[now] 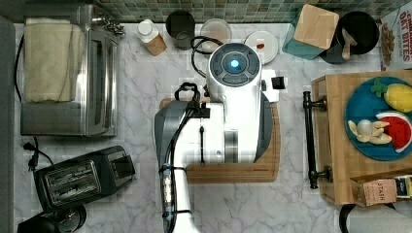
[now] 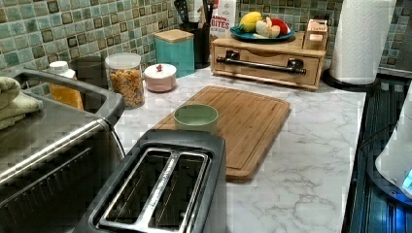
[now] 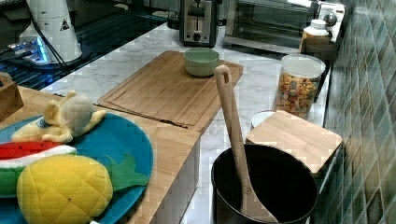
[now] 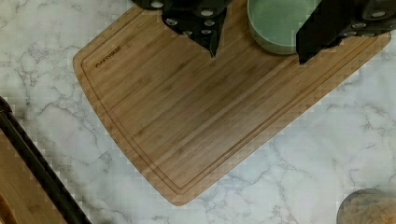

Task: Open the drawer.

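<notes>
Drawer (image 2: 266,62) shut — pincer (image 4: 257,53) spread above cutting board (image 4: 196,116)

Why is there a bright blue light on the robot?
In the top view, a blue lamp glows on the robot arm; in the left view, its glow tints the dark surface at the edge; the right view shows blue shine beside the robot's base.

White marble counter (image 2: 311,160) carries a cutting board (image 2: 248,121), toaster (image 2: 160,189), jars.
</notes>
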Controlling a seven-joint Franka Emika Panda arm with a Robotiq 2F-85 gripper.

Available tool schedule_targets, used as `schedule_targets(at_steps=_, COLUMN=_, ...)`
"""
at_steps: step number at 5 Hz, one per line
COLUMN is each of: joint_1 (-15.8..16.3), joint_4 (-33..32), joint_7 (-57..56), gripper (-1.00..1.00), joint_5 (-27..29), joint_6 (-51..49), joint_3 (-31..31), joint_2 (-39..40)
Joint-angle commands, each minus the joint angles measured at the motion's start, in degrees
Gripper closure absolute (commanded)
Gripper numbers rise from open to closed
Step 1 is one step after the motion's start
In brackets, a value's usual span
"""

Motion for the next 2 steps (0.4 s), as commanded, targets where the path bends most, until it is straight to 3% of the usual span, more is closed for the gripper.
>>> schedule_targets(at_steps=1, joint_1=0.0, joint_4=-0.1, joint_7=0.0, gripper=-1.00, joint_5=-0.2, joint_6=0.8, joint_3=0.0, joint_2=0.0)
schedule_targets(at_steps=2, joint_1=0.0, joint_4=-0.5, joint_7=-5.3, gripper=-1.00, joint_5=0.5, joint_6=1.5, joint_3=-0.2, joint_2=0.3)
